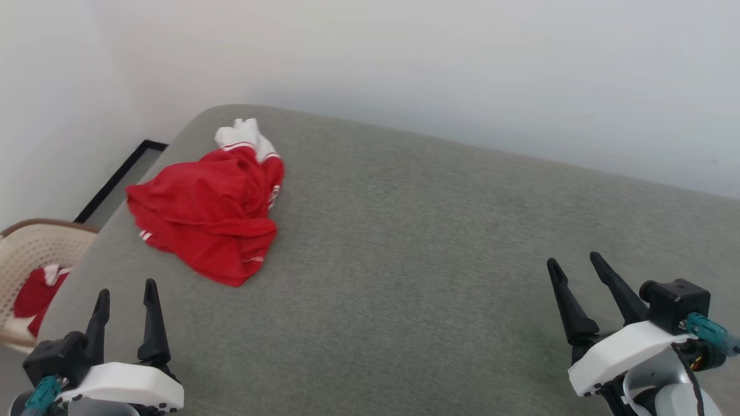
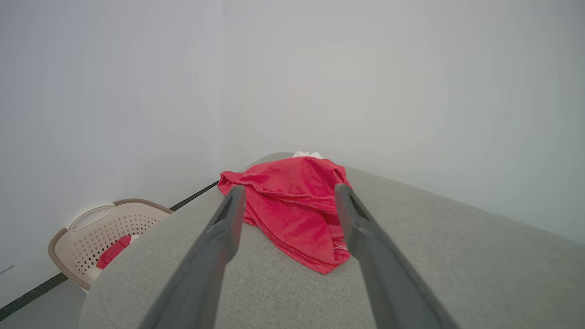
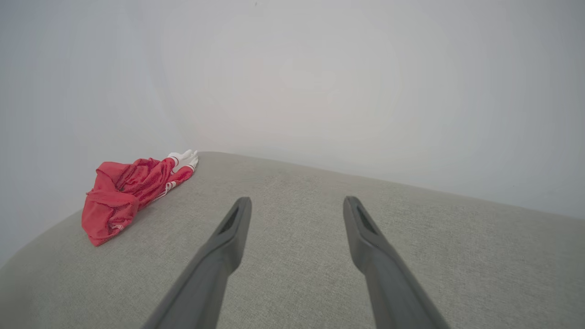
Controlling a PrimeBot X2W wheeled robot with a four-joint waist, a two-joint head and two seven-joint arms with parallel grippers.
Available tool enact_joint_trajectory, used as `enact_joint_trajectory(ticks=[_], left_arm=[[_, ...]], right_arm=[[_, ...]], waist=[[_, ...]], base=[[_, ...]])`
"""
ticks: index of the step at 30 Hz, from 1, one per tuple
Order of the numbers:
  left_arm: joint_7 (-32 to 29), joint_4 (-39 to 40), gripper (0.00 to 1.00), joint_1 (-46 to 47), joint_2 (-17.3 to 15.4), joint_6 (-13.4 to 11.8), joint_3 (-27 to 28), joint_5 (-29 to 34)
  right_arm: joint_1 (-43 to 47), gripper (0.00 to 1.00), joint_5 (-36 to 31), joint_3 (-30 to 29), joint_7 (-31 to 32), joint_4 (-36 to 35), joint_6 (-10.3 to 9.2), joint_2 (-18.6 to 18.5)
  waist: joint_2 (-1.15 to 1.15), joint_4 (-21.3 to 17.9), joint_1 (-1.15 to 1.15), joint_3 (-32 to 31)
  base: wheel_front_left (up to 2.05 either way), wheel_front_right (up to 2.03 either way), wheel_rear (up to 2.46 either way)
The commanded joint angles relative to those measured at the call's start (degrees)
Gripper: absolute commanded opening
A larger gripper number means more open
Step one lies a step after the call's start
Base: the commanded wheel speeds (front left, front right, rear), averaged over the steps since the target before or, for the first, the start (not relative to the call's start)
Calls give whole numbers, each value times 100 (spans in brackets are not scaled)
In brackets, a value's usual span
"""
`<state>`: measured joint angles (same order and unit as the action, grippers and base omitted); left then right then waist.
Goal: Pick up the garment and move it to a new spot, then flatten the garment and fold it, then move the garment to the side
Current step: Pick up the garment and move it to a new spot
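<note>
left tool (image 1: 127, 287) and right tool (image 1: 573, 259) hung wide open, empty, while the garment (image 1: 208, 214) lay crumpled near the far left edge of the table (image 1: 433, 231), where a careless pull might drag it off.

The crumpled thin-fabric T-shirt (image 1: 208, 216) ahead of the left gripper's (image 1: 128, 287) black fingers is showing bright red, with a white sleeve and red-and-white striped trim. The flat fabric surface (image 1: 433, 260) beneath both finger pairs is looking plain grey. Left of the left fingers, a beige perforated plastic basket (image 1: 29, 248) is showing red cloth (image 1: 34, 294). The right gripper (image 1: 573, 259) is showing a white housing.
</note>
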<state>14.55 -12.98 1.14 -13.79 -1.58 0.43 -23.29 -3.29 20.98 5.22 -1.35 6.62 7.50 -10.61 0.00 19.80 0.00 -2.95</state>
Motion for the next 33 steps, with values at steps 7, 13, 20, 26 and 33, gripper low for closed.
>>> enact_joint_trajectory(ticks=[7, 13, 20, 26, 33], left_arm=[[-2, 0, 100, 39, 35, 3, -6, -92], [9, -22, 100, 117, 85, -5, -13, -180], [29, -191, 100, 513, 149, 50, -25, -278], [-6, -601, 100, 1166, 90, 232, -86, -345], [11, -1404, 100, 2316, -94, 475, -122, -384]], right_arm=[[-29, 100, 35, 44, 17, -19, -2, 42], [-19, 100, 21, -20, 30, -111, -2, 41], [-100, 100, -3, -120, 99, -279, -2, -16], [-201, 100, -9, -204, 163, -431, -2, -66], [-440, 100, -52, -97, 308, -684, -2, -223]], waist=[[0, 379, 0, 27], [0, 555, 0, 119], [0, 569, 0, 384], [0, 455, 0, 644], [0, 104, 0, 1182]], base=[[0, 0, 0], [0, 0, 0], [0, 0, 0], [0, 0, 0], [0, 0, 0]])
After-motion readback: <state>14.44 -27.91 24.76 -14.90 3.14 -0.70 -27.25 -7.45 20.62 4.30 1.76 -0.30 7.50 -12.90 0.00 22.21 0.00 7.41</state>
